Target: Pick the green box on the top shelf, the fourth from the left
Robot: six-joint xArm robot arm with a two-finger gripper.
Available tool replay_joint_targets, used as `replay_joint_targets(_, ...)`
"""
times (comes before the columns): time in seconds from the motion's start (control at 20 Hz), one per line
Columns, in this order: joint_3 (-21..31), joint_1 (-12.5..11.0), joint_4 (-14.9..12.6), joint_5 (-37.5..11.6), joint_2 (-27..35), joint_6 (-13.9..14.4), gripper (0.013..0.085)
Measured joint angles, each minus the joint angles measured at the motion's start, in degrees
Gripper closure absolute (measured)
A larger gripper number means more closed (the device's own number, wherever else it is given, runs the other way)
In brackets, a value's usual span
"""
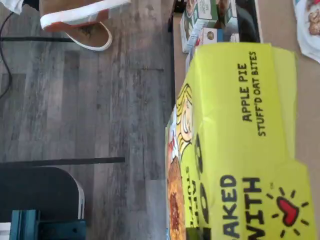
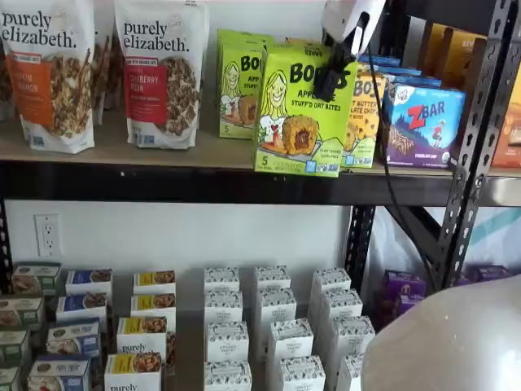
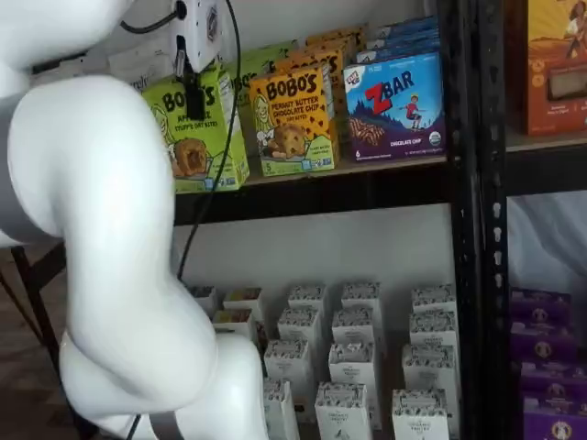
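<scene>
Left of the green box point(image 2: 303, 114) on the top shelf point(image 2: 203, 181), two purely elizabeth bags point(image 2: 161, 72) stand upright on the tan surface. A second lime-green carton point(image 2: 238, 85) stands just behind and to the left of the green box. The green box itself sits at the front edge of the shelf, forward of its row and slightly tilted, its face printed with a blonde cartoon woman and a filled oat bite. The gripper point(image 2: 331, 77), a white body with black fingers, hangs from above at the box's upper right corner; its jaws are seen side-on in both shelf views, so whether they are apart or clamped on the carton cannot be told. A black cable point(image 2: 389, 179) trails down beside it. Right of the green box, touching or nearly so, stands the orange-yellow Bobo's box point(image 3: 292, 119), and beyond that the blue ZBar box point(image 2: 423, 122). Below the green box, on the lower level, rows of small white cartons point(image 2: 273, 326) stand. In the wrist view the green box point(image 1: 240, 150) fills much of the frame, its "Apple Pie Stuff'd Oat Bites" panel facing the camera, with grey plank floor point(image 1: 100, 110) beside it.
</scene>
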Motion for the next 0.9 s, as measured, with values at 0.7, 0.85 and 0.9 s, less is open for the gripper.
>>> replay_joint_targets(0.7, 3.4, -1.6, 0.5, -0.1, -3.3, -1.4, 0.0770)
replay_joint_targets(0.85, 4.4, -2.0, 0.2, -0.5, -4.1, -2.0, 0.0770)
replay_joint_targets(0.9, 4.7, -2.1, 0.0, -0.8, -4.4, -2.1, 0.0770)
